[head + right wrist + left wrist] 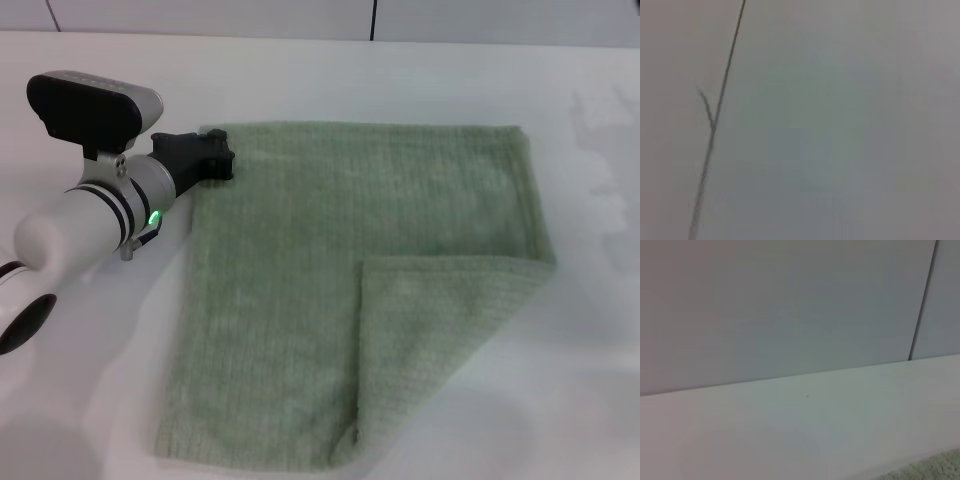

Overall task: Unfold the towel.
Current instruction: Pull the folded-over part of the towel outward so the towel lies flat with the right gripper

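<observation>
Towel [340, 290] on our white counter [90, 400] lies mostly flat, one near-right corner flap not yet opened, and we cannot tell if our left tool [215, 160] at its far-left corner pinches it.

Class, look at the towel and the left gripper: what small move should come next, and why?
Probably keep the left gripper at the far-left corner and bring the right one in for the folded flap. The towel lies mostly flat on the table, but its near-right corner is folded over as a triangular flap. The left gripper sits at the far-left corner, which already looks spread. The right gripper is not in view.
</observation>
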